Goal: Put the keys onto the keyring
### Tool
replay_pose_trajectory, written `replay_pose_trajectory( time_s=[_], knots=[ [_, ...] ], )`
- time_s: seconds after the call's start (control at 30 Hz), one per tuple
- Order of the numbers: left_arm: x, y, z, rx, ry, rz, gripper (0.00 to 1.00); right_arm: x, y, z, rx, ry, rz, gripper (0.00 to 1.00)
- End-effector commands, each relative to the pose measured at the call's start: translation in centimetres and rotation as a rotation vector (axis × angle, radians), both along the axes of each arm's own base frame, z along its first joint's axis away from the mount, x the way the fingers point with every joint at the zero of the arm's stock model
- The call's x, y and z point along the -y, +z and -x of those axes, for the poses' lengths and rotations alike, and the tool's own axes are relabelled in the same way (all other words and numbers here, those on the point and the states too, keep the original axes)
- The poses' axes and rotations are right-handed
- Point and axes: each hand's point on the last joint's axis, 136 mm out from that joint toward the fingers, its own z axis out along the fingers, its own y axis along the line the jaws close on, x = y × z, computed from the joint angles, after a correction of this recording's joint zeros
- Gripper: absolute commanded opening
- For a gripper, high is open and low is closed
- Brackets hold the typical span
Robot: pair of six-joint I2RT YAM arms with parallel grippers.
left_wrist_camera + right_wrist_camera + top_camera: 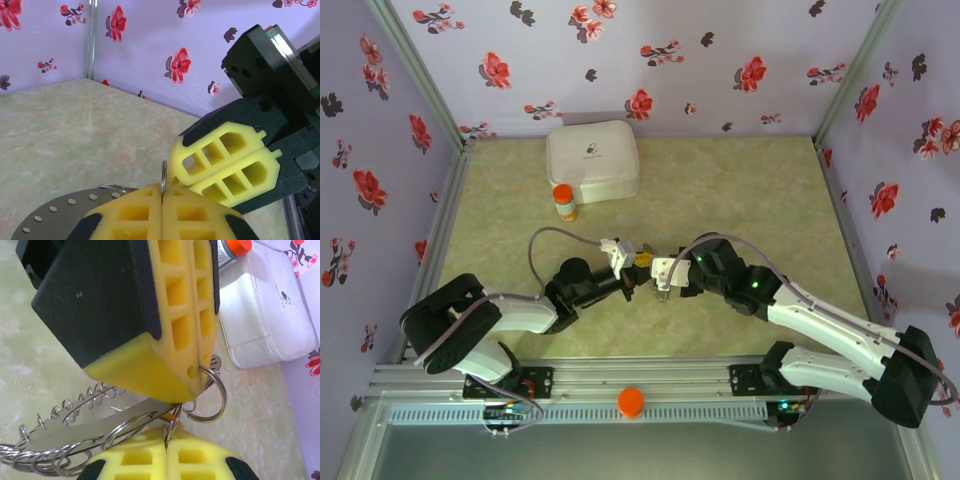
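Observation:
Both grippers meet tip to tip over the middle of the table. My left gripper is shut on the keyring, pinching its silver split ring edge-on. A flat grey metal band carrying several wire rings runs beneath it. My right gripper is shut on a small wire ring right under the left fingers. An orange-yellow key head peeks out just behind that small ring; whether they are joined I cannot tell. The red-tagged key is hidden.
A white lidded box stands at the back, with an orange-capped bottle in front of it. An orange round piece sits on the front rail. Flowered walls close in the table on three sides.

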Motion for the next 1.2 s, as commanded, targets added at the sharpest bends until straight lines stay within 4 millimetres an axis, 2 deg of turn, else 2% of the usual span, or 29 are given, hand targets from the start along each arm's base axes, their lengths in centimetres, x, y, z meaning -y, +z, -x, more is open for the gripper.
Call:
replay_pose_trajectory(
  time_s=[0.0,0.1,0.27,0.5,0.67,0.7,0.8,0.87,1.0,1.17],
  knots=[
    [0.3,3.5,-0.3,0.081,0.005,0.091,0.0,-1.7,2.7,1.4,0.046,0.081,-0.133,0.0],
    [0.4,2.8,0.0,0.105,-0.014,0.046,0.0,-1.5,4.2,1.1,0.088,0.059,-0.182,0.0],
    [0.9,2.0,0.7,0.136,-0.062,-0.042,0.0,-0.8,4.7,0.6,0.122,0.018,-0.185,0.0],
    [0.7,2.1,1.7,0.165,-0.099,-0.063,0.0,-0.4,3.5,-0.1,0.143,-0.009,-0.144,0.0],
    [0.5,2.9,3.0,0.197,-0.17,-0.049,0.0,-0.8,1.1,-0.1,0.085,-0.008,-0.109,0.0],
    [0.4,3.1,3.5,0.227,-0.197,-0.057,0.0,-1.1,1.0,0.1,0.062,-0.001,-0.129,0.03],
    [-0.3,3.5,4.0,0.262,-0.234,-0.083,0.0,-1.7,1.3,0.7,0.023,0.015,-0.188,0.35],
    [-0.7,3.6,4.4,0.304,-0.245,-0.119,0.0,-1.6,1.7,0.7,0.024,0.006,-0.233,0.47],
    [-1.8,3.6,4.9,0.391,-0.259,-0.176,0.0,-1.0,1.8,1.3,-0.061,0.021,-0.321,0.51],
    [-2.3,4.0,4.7,0.459,-0.24,-0.193,0.0,-1.5,2.6,2.9,-0.147,0.084,-0.365,0.48]
  ],
)
